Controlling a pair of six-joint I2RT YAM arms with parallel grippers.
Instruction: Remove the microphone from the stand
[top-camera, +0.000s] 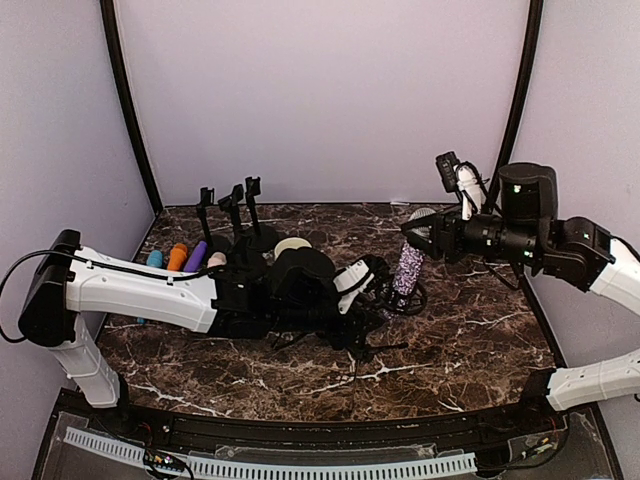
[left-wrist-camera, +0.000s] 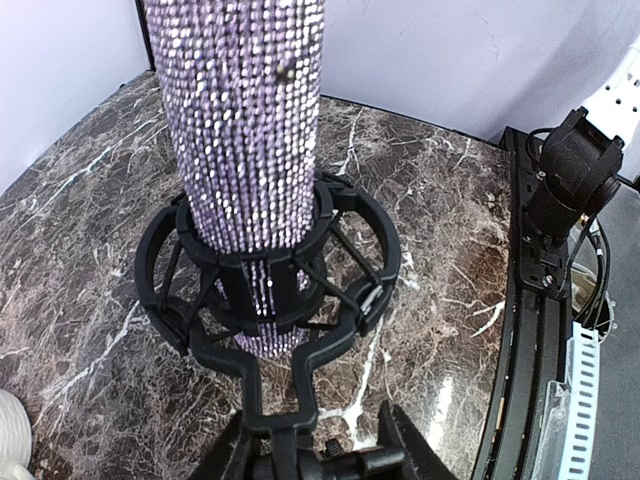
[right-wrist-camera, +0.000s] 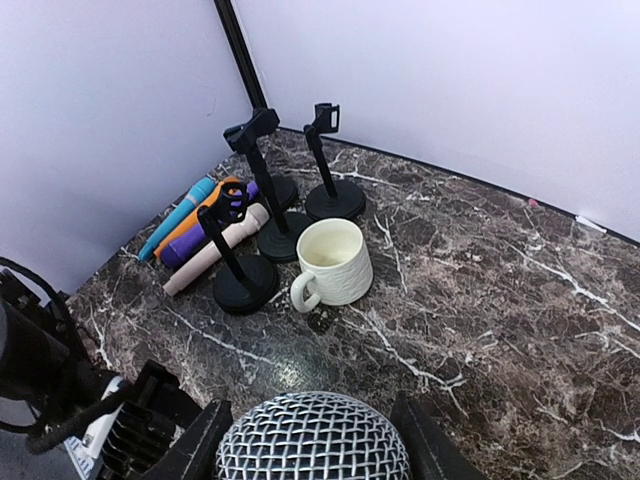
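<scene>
The microphone has a glittery purple body and a silver mesh head. Its lower end sits inside the black ring-shaped shock mount of the stand. My left gripper is shut on the stand's stem just below the mount, right of the table's middle. My right gripper comes in from the right and is shut on the mesh head, one finger on each side. The microphone's bottom tip shows through the ring.
At the back left stand three empty black microphone stands, with a white mug beside them. Several coloured microphones lie against the left wall. A black rail runs along the table's near edge.
</scene>
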